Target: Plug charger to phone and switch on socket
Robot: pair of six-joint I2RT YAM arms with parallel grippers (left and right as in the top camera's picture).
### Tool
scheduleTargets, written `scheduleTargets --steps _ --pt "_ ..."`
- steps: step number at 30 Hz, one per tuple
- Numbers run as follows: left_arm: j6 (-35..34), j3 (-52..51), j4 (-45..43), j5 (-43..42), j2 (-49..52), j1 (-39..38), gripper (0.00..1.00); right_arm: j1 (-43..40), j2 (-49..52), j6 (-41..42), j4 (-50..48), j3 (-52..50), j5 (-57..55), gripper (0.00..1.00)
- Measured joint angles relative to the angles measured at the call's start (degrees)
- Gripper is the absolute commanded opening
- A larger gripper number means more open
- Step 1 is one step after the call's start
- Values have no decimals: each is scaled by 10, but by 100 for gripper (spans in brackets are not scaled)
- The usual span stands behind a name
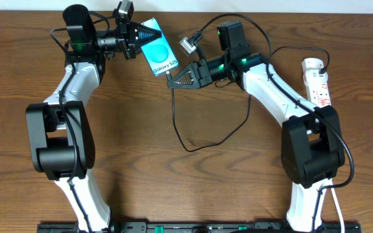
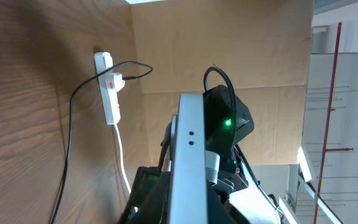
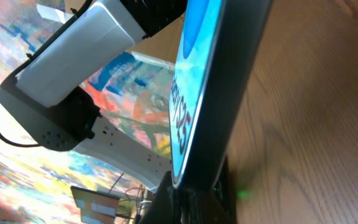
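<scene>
The phone (image 1: 158, 53) shows its turquoise screen at the back of the table, tilted. My left gripper (image 1: 138, 37) is shut on its upper end. In the left wrist view I see its silver edge (image 2: 188, 155) between my dark fingers. My right gripper (image 1: 172, 80) is shut on the charger plug tip, pressed against the phone's lower edge. In the right wrist view the phone (image 3: 229, 93) stands edge-on right above the jaws, and the plug itself is dark and hard to make out. The black charger cable (image 1: 180, 133) loops across the table toward the socket (image 1: 317, 79), a white power strip at the far right.
The socket (image 2: 108, 93) also shows in the left wrist view with the cable (image 2: 67, 149) running from it and a white cord below. The right arm's body (image 1: 238, 61) with a green light lies between phone and strip. A cardboard wall stands to the right of the table.
</scene>
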State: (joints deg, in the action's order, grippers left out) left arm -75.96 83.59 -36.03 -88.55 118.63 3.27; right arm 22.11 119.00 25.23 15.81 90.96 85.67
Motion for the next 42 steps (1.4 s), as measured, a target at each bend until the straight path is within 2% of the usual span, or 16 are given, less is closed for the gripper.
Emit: scheduleTargets --steps 42 --pt "10 0 0 1 0 -5 7 -1 0 15 2 0 -18 1"
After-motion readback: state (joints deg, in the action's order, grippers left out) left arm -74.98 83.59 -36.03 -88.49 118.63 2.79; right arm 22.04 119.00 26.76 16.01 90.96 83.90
